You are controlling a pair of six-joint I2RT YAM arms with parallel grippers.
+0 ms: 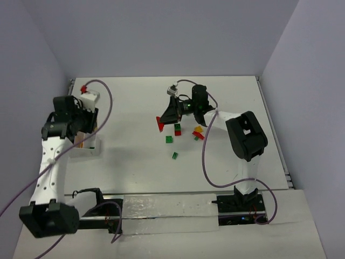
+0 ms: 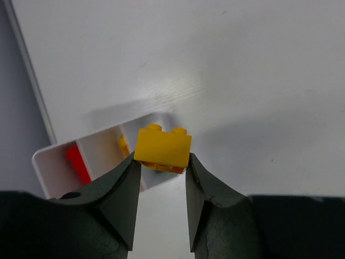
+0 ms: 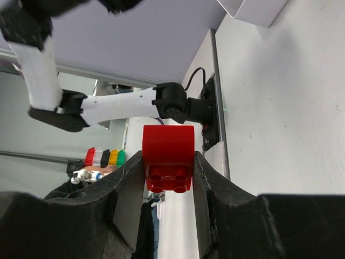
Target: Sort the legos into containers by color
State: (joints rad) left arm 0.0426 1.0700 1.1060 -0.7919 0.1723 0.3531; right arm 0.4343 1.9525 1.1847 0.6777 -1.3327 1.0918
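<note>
In the left wrist view my left gripper (image 2: 161,162) is shut on a yellow lego (image 2: 161,147), held well above a white divided container (image 2: 51,162). A red lego (image 2: 78,164) lies in one compartment and a yellow one (image 2: 123,144) in the compartment beside it. My right gripper (image 3: 168,157) is shut on a red lego (image 3: 168,141), studs toward the camera. From above, this red lego (image 1: 160,125) hangs near mid-table. Loose legos lie to its right: green (image 1: 169,139), green (image 1: 174,155), a red-and-green pair (image 1: 177,130), yellow (image 1: 198,129) and red (image 1: 199,136).
The white container (image 1: 92,150) (image 1: 82,139) stands at the left of the table under my left gripper. A purple cable loops over each arm. Walls close the table at the back and both sides. Bare table lies between the container and the loose legos.
</note>
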